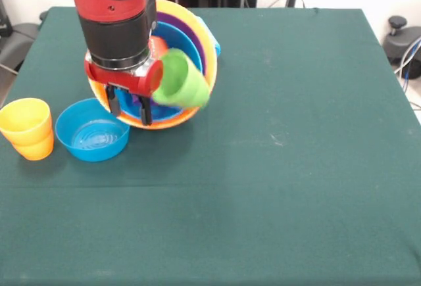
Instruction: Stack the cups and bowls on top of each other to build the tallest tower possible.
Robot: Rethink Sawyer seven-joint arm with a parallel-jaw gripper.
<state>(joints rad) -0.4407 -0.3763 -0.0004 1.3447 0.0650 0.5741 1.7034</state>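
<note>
The jaws hang spread and empty over the rim of the tilted nest of bowls, a yellow bowl outermost with purple and blue inside, standing at about 11 o'clock on the green worktop. A green cup lies tipped on that pile just at the jaws' 2 o'clock, its long axis slanting and mouth turned toward the arm. The small blue bowl and the yellow-on-orange cups wait at 9 o'clock.
</note>
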